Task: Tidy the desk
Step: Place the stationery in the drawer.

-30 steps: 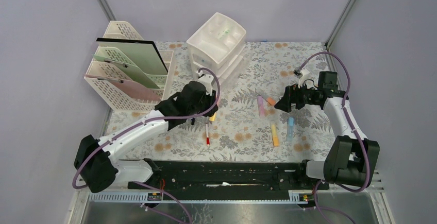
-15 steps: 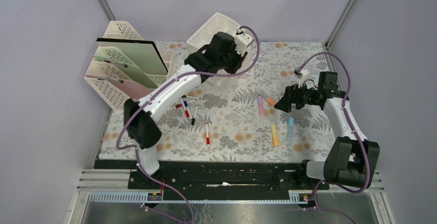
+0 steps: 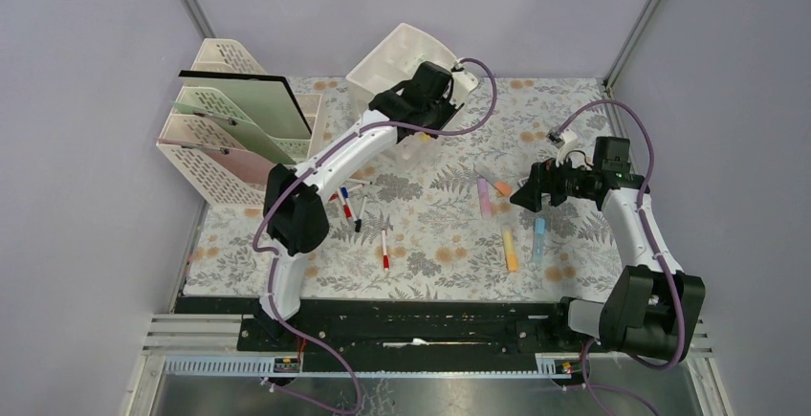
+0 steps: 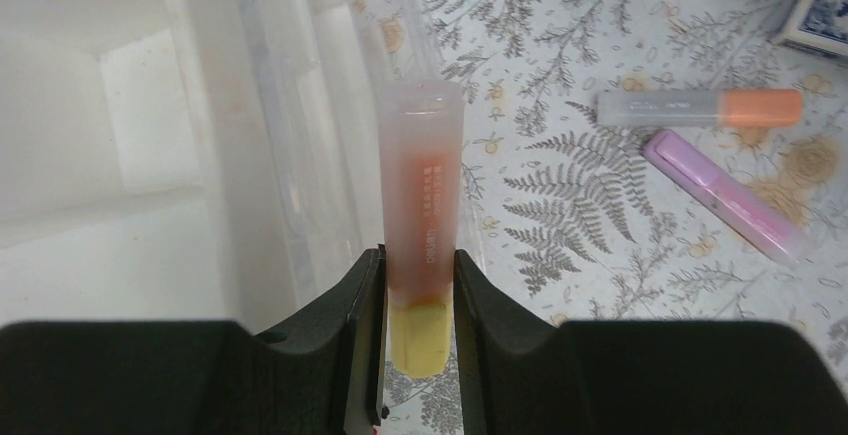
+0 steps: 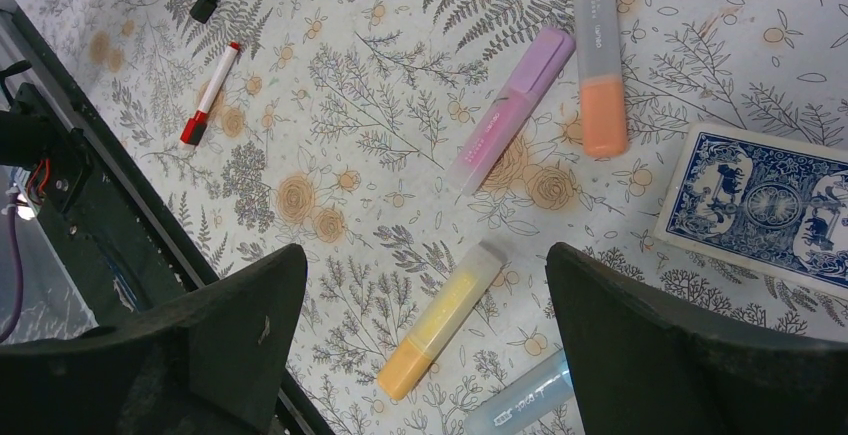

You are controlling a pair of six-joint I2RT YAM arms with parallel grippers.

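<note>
Clamping a highlighter [image 4: 422, 195], left claw [image 4: 419, 263] hangs at drawer unit's [image 4: 150, 155] rim.

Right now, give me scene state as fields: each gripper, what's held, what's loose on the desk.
left gripper: shut on orange highlighter, at the edge of the white drawer unit
right gripper: open, empty, above the desk
loose highlighters: purple highlighter, grey-and-orange highlighter, yellow highlighter, blue highlighter
loose markers: red marker; other markers nearer the file rack
other: blue card deck flat on the cloth
</note>
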